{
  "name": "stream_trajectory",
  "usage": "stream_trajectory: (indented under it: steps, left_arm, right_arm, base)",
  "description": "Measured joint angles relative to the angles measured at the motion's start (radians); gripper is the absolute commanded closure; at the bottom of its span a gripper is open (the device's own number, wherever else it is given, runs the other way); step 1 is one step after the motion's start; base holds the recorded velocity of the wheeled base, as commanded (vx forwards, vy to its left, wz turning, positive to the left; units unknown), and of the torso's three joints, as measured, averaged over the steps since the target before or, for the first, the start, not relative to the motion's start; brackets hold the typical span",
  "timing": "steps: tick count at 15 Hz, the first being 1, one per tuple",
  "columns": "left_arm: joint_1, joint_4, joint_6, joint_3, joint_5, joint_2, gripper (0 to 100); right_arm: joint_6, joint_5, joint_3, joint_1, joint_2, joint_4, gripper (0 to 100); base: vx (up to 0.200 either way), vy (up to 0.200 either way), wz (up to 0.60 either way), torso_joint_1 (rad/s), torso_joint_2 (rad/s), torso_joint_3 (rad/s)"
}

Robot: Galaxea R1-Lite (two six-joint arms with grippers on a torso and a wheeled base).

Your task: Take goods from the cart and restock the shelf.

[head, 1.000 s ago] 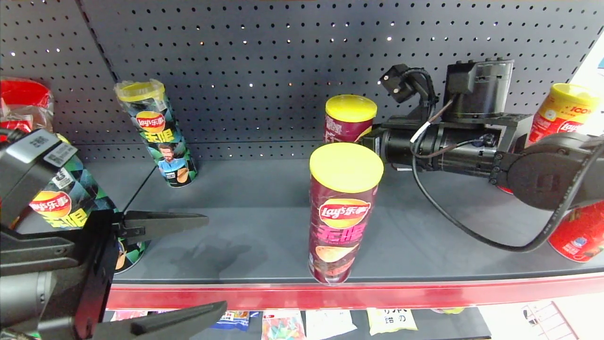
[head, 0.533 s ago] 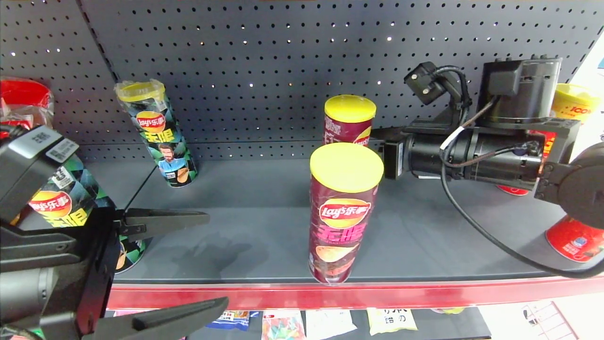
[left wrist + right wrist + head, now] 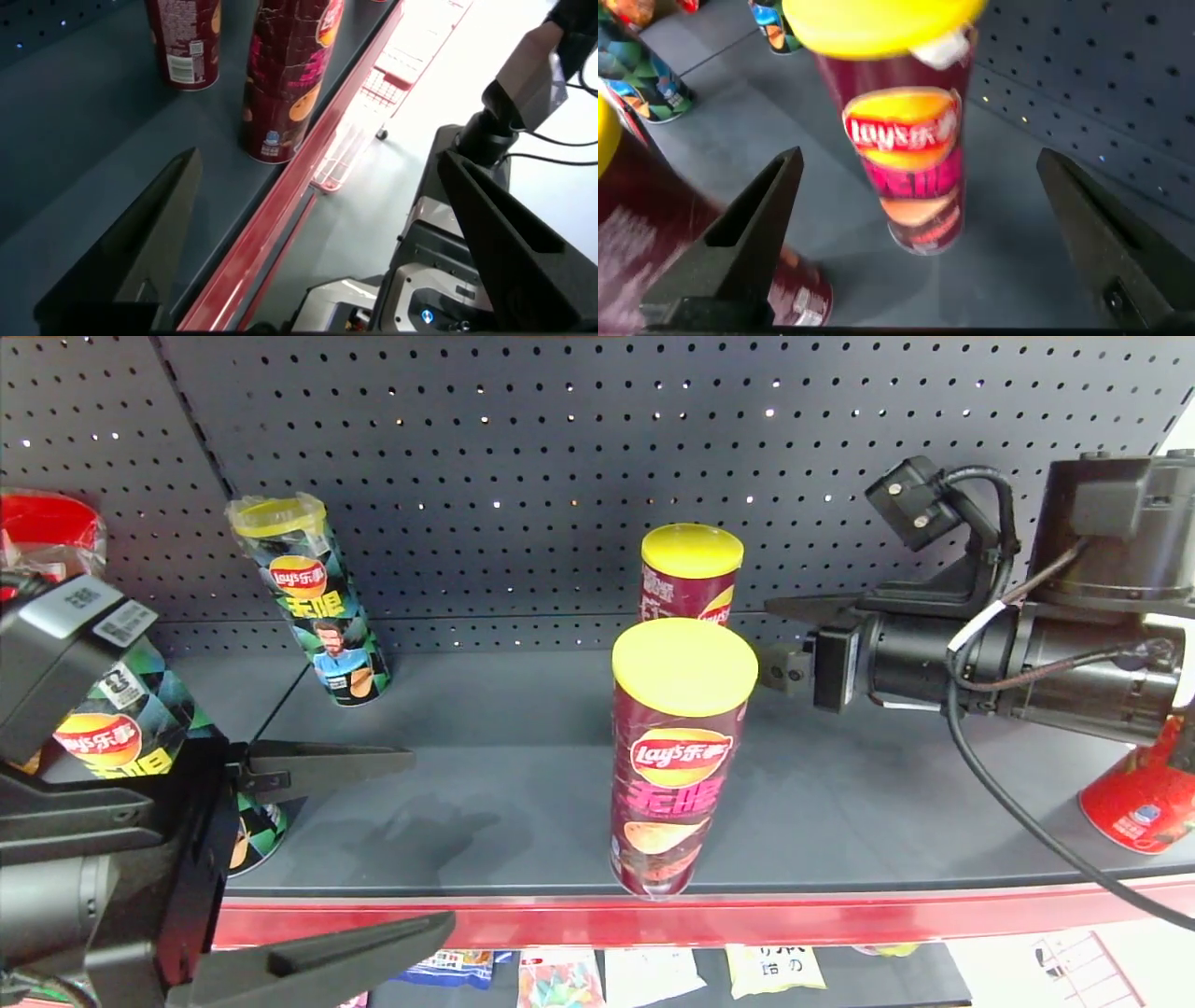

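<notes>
Two maroon chip cans with yellow lids stand on the grey shelf [image 3: 485,803]: the front can [image 3: 680,756] near the red edge, the back can [image 3: 691,574] by the pegboard. My right gripper [image 3: 789,637] is open, to the right of the back can and apart from it. In the right wrist view the back can [image 3: 910,131] stands beyond the open gripper [image 3: 917,161], with the front can [image 3: 654,261] to one side. My left gripper [image 3: 373,854] hangs open and empty at the shelf's front left. The left wrist view shows the open gripper [image 3: 320,157], the front can [image 3: 285,75] and the back can [image 3: 182,42].
A green chip can [image 3: 313,602] leans at the back left and another [image 3: 140,737] stands behind my left gripper. Red cans [image 3: 1134,798] stand at the far right. A wire cart [image 3: 392,75] stands on the floor below the shelf's red edge [image 3: 280,224].
My right gripper has drawn back to the right, away from the back maroon can, which stays upright. The left arm has barely moved.
</notes>
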Motion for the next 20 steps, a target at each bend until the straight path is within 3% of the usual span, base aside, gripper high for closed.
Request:
stream_trajectory:
  steps: [11, 12, 15, 18, 20]
  left_arm:
    - [-0.005, -0.014, 0.010, -0.035, 0.148, 0.069, 0]
    - [-0.011, -0.014, 0.021, -0.042, 0.152, 0.083, 0]
    - [-0.028, -0.015, 0.114, -0.053, 0.196, 0.144, 0]
    - [-0.051, -0.016, 0.129, -0.066, 0.201, 0.194, 0]
    - [-0.064, -0.015, 0.192, -0.064, 0.202, 0.234, 0]
  right_arm:
    - [-0.002, -0.059, 0.309, -0.005, -0.297, 0.014, 0]
    - [-0.003, -0.065, 0.331, -0.003, -0.332, 0.042, 0]
    - [-0.003, -0.073, 0.364, 0.008, -0.453, 0.182, 0]
    - [-0.004, -0.087, 0.376, 0.006, -0.530, 0.211, 0]
    - [-0.003, -0.102, 0.373, 0.004, -0.551, 0.210, 0]
  base:
    - [0.000, 0.000, 0.00, 0.000, 0.00, 0.000]
    - [0.000, 0.000, 0.00, 0.000, 0.00, 0.000]
    - [0.000, 0.000, 0.00, 0.000, 0.00, 0.000]
    - [0.000, 0.000, 0.00, 0.000, 0.00, 0.000]
    - [0.000, 0.000, 0.00, 0.000, 0.00, 0.000]
